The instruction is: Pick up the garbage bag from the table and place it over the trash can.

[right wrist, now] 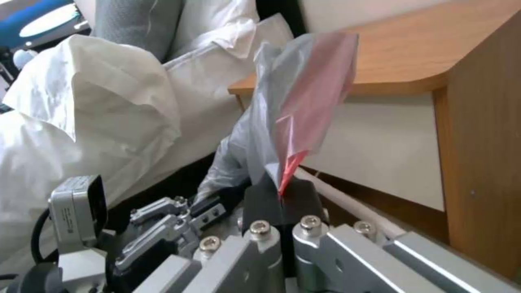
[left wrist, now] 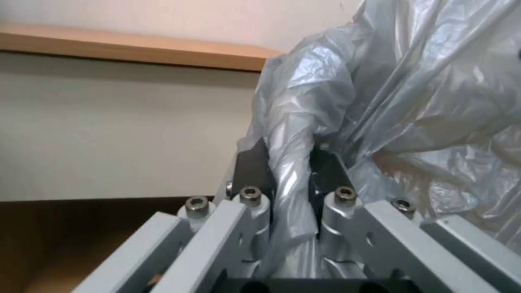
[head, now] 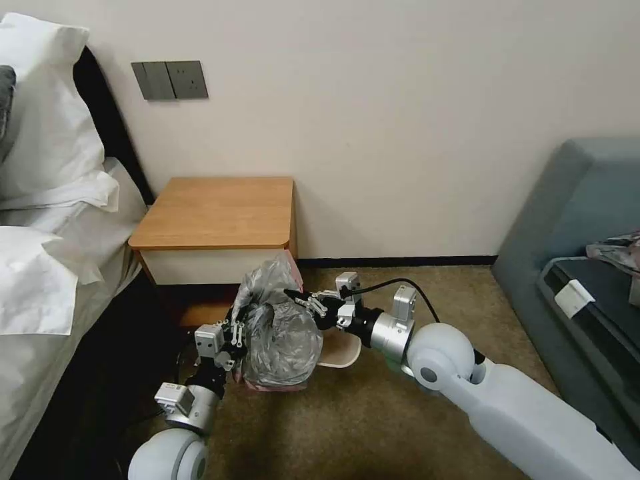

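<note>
Garbage bag (head: 280, 333), one only, hangs in the air in front of the table (head: 220, 213), low before its white drawer front and off its orange-brown top, held above one trash can (head: 340, 353) whose beige rim peeps out at the bag's right side above the carpet. Two grippers hold it, one at each side. The left gripper (head: 237, 328) reaches up from the lower left with its forearm rising from the floor side, and the left wrist view shows its jaws closed on a twisted strand of the grey film (left wrist: 287, 179), which runs down between the two dark pads. The right gripper (head: 300, 300) comes in from the right, its arm stretched almost level across the carpet with a black cable looping over the wrist; in the right wrist view its jaws are pinched together on the bag's pink rim (right wrist: 304, 118), and the film stands up from the pads (right wrist: 260, 203) as a pointed flap before the table's near corner (right wrist: 434, 77). The bag bulges wrinkled and glossy between the two grippers. One bed with white pillows (head: 40, 133) lies at the left, one grey-blue sofa (head: 573, 220) at the right
</note>
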Controlling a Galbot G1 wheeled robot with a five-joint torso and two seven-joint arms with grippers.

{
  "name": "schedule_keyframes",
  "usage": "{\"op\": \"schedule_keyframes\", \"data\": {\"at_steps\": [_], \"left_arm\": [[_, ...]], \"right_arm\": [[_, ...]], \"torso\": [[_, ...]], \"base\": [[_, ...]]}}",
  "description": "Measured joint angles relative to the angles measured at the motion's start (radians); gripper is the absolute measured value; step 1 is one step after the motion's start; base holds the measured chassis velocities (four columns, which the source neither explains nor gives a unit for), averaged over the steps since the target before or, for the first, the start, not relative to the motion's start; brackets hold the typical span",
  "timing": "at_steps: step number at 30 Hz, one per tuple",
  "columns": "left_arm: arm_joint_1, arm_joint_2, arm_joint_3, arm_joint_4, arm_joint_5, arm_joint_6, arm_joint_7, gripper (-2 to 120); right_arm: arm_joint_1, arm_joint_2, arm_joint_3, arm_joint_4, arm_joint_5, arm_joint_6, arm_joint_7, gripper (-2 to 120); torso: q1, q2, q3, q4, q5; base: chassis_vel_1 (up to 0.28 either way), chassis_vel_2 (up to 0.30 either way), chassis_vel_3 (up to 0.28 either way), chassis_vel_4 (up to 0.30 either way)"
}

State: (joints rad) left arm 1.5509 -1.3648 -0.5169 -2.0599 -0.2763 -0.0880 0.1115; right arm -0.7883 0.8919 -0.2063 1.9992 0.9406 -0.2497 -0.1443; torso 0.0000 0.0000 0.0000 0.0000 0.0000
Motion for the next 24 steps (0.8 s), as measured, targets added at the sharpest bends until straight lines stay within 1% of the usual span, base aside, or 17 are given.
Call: {"op": "schedule_keyframes", "data": {"at_steps": [5, 7, 8, 11, 12, 15, 16, 19, 24], "left_arm": [[-0.001, 0.0, -0.001, 0.001, -0.001, -0.001, 0.0, 6], [-0.001, 0.001, -0.002, 0.002, -0.002, -0.005, 0.0, 6], [-0.001, 0.001, -0.002, 0.002, -0.002, -0.005, 0.0, 6], [0.003, 0.008, -0.001, 0.002, -0.003, -0.007, 0.001, 6], [0.003, 0.008, -0.001, 0.002, -0.003, -0.007, 0.001, 6], [0.002, 0.013, -0.001, 0.002, -0.005, -0.008, 0.003, 6], [0.002, 0.013, -0.001, 0.002, -0.005, -0.008, 0.003, 6], [0.002, 0.014, 0.001, 0.003, -0.009, -0.014, 0.007, 6], [0.005, 0.016, 0.003, 0.003, -0.013, -0.023, 0.013, 6]], "right_arm": [[-0.015, -0.006, 0.018, 0.0, -0.014, 0.003, -0.007, 0], [-0.036, -0.021, 0.054, -0.001, -0.019, 0.008, -0.013, 0], [-0.036, -0.021, 0.054, -0.001, -0.019, 0.008, -0.013, 0], [-0.071, -0.053, 0.102, 0.0, -0.019, 0.014, -0.023, 0], [-0.071, -0.053, 0.102, 0.0, -0.019, 0.014, -0.023, 0], [-0.124, -0.079, 0.155, 0.007, -0.027, 0.022, -0.037, 0], [-0.124, -0.079, 0.155, 0.007, -0.027, 0.022, -0.037, 0], [-0.163, -0.086, 0.203, 0.01, -0.031, 0.032, -0.046, 0], [-0.177, -0.094, 0.228, 0.011, -0.032, 0.042, -0.048, 0]], "torso": [[0.0, 0.0, 0.0, 0.0, 0.0], [0.0, 0.0, 0.0, 0.0, 0.0], [0.0, 0.0, 0.0, 0.0, 0.0], [0.0, 0.0, 0.0, 0.0, 0.0], [0.0, 0.0, 0.0, 0.0, 0.0], [0.0, 0.0, 0.0, 0.0, 0.0001], [0.0, 0.0, 0.0, 0.0, 0.0001], [0.0, 0.0, 0.0, -0.0001, 0.0002], [0.0, 0.0, 0.0, 0.0, 0.0002]], "base": [[0.0, 0.0, 0.0, 0.0], [0.0, 0.0, 0.0, 0.0], [0.0, 0.0, 0.0, 0.0], [0.0, 0.0, 0.0, 0.0], [0.0, 0.0, 0.0, 0.0], [0.0, 0.0, 0.0, 0.0], [0.0, 0.0, 0.0, 0.0], [0.0, 0.0, 0.0, 0.0], [0.0, 0.0, 0.0, 0.0]]}}
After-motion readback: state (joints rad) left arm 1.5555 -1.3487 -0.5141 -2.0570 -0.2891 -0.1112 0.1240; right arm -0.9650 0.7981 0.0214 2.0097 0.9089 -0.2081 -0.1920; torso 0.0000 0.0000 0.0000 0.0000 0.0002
